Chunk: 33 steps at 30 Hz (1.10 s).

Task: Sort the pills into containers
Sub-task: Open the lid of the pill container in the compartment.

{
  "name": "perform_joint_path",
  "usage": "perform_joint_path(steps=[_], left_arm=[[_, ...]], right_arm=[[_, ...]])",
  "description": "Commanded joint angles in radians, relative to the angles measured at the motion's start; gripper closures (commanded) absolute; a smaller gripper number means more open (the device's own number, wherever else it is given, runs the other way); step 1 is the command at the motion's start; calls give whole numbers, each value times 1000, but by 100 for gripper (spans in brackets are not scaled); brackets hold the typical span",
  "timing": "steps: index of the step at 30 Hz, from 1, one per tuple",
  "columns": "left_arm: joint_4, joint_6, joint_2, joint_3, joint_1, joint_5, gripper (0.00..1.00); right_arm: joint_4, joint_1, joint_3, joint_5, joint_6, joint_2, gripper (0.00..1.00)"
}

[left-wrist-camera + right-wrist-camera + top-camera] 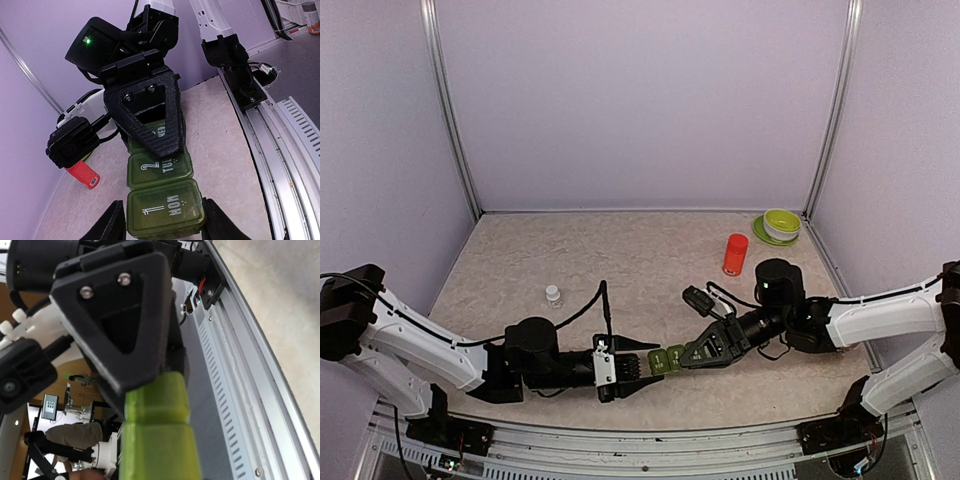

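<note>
Pinching containers (667, 360) over beige table (620, 260), lilac walls (640, 100): right gripper (688, 356); left gripper's (654, 366) hold unclear.

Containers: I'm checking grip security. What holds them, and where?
The right gripper clamps the containers at the WED end; the left gripper flanks their MON end, but whether it grips cannot be told.

My bench notes, bystanders only. Red-orange bottle (735, 254) upright on my marbled beige table (620, 250), right of centre toward back. Lime-green bowl (781, 222) in far right corner, sitting on green plate (760, 232), near bottle but apart. Tiny clear bottle (553, 295), white cap, upright at left-centre, well apart from others. Pale lilac walls (640, 100) around. Slotted metal rail (650, 440) along near edge.
</note>
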State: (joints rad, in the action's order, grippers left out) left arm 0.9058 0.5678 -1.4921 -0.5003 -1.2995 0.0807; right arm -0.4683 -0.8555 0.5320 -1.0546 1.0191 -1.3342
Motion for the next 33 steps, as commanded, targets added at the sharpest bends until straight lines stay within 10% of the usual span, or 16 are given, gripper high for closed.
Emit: perform_joint_path(steps=[1,15,33], left_arm=[[2,-26,9,-28,-6,-11,51],[-45,-40,2,-50,-6,20,76],[18,-211,33,-45,-7,-30,66]], right_arm=[[-30,-8,31,-12,-7,-14,81],[-19,-1,27,-12,-11,-1,81],[-19,0,19,-10,-36,-13,81]])
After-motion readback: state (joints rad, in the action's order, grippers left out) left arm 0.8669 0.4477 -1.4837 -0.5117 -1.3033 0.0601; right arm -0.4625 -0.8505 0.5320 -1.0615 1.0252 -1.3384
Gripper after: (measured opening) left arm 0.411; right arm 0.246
